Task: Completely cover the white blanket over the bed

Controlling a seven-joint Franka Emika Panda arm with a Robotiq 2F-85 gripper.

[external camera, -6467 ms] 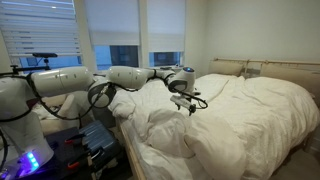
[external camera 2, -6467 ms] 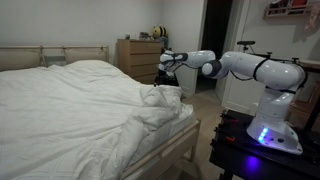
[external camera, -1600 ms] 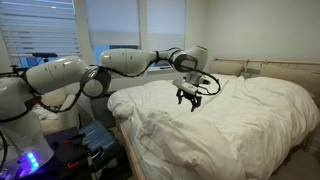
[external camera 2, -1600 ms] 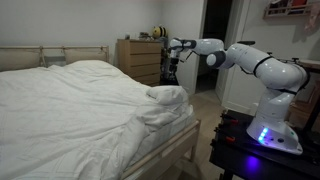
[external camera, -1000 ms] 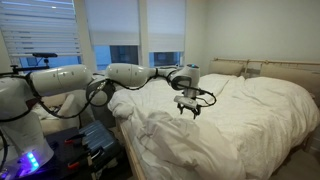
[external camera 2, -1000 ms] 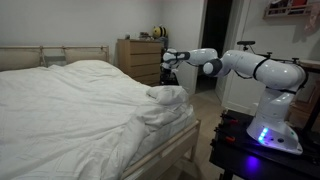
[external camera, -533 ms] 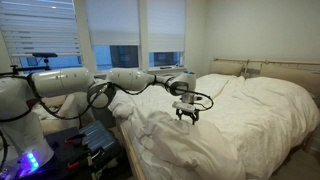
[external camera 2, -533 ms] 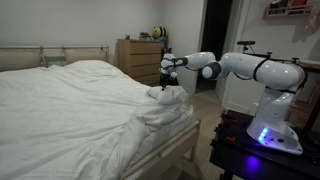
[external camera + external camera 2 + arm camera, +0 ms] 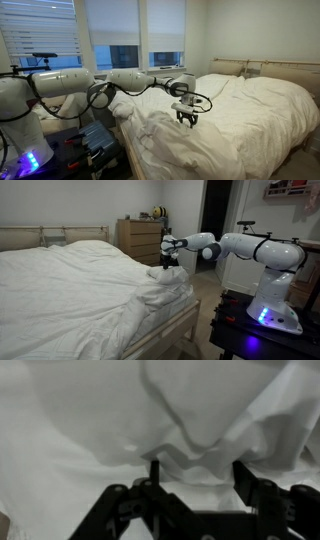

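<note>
The white blanket (image 9: pixel 235 120) lies puffy and wrinkled over the bed (image 9: pixel 282 70), bunched into a heap at the corner nearest the arm (image 9: pixel 165 282). My gripper (image 9: pixel 186 121) points down onto that heap in both exterior views (image 9: pixel 166 267). In the wrist view its two dark fingers stand apart, my gripper (image 9: pixel 197 466) straddling a raised fold of the blanket (image 9: pixel 100 410). The fabric fills the gap between the fingers, which do not visibly pinch it. A strip of the bed's frame (image 9: pixel 186 320) shows below the bunched corner.
A wooden dresser (image 9: pixel 138 238) stands against the far wall behind the gripper. The arm's white base (image 9: pixel 272 305) sits on a dark stand beside the bed's foot. A cream armchair (image 9: pixel 68 104) and windows with blinds (image 9: pixel 130 30) are behind the arm.
The gripper has come down from above the bed onto the bunched blanket corner, and its fingers have drawn somewhat closer together. The blanket's bunched corner has shifted.
</note>
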